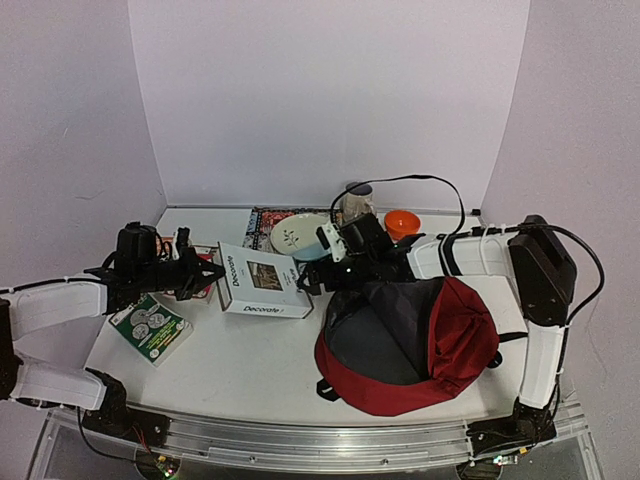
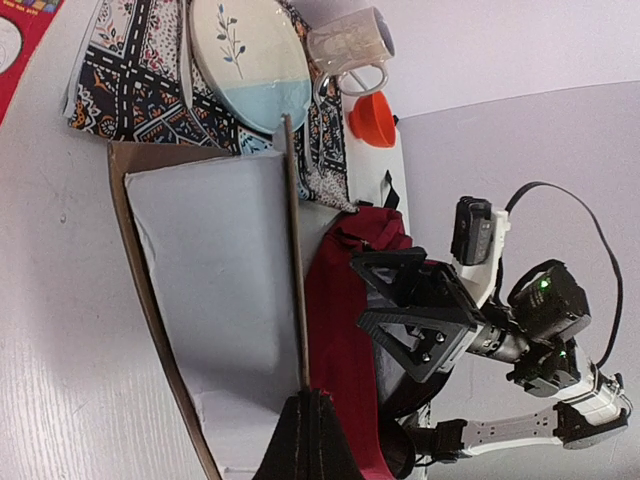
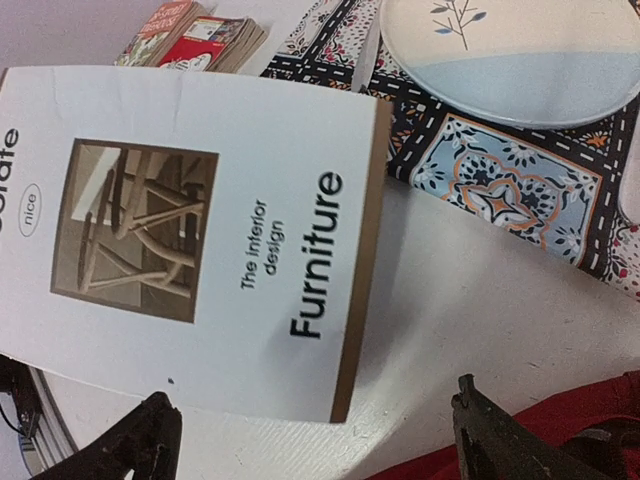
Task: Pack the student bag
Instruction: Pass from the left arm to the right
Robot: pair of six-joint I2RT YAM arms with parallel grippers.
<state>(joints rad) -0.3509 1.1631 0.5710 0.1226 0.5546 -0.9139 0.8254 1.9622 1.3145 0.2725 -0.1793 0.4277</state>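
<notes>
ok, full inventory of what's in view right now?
student bag: one, dark red with grey lining, front right of the table
book: one, white, "Decorate" on the cover, left of the bag
booklet: one, green, near left
small books: a stack, count unclear, red covers, left of the white book
cloth: one, multicolour pattern, back centre
plate: one, white and pale blue, on the cloth
mug: one, pale grey, back, right of the plate
small cup: one, orange, right of the mug
left pincer: black, shut on the book's left edge
right pincer: black, open, between book and bag
</notes>
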